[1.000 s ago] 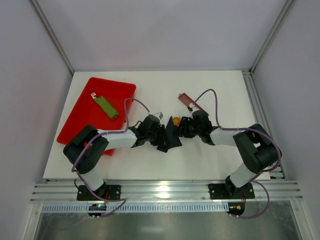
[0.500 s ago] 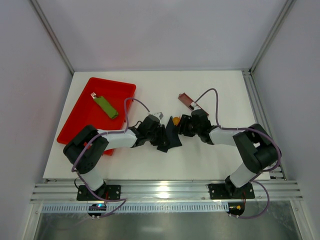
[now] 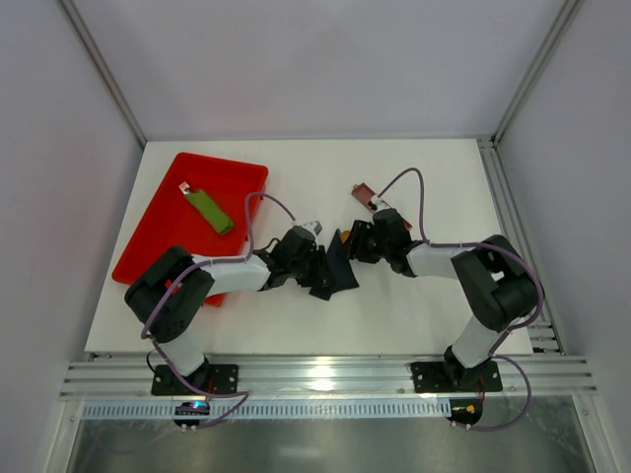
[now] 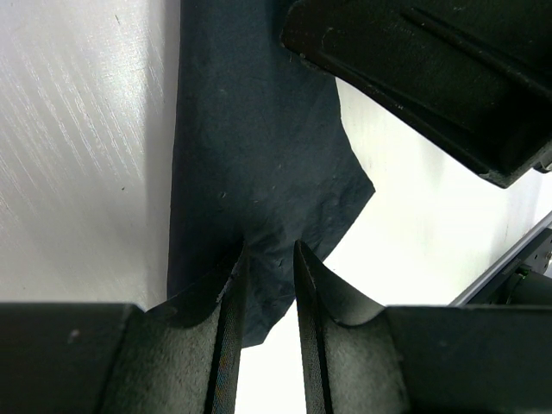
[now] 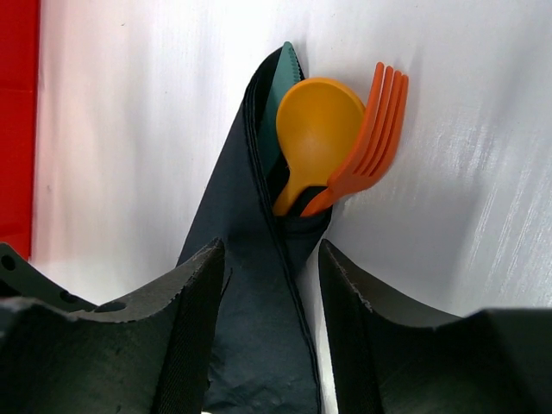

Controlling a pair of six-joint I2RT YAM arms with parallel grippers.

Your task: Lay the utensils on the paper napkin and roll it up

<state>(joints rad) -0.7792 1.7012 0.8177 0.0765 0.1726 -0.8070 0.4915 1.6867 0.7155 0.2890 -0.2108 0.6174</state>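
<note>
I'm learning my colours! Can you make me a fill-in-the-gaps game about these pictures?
The spoon poking out of the roll is ____.
The fork beside it is ____.
The paper napkin wrapped round them is ____.
The green piece lies in the ____ tray.
Missing words: yellow, orange, black, red.

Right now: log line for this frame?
left tool: part open over paper napkin | right tool: straddles it, grip unclear | utensils: wrapped, heads exposed
</note>
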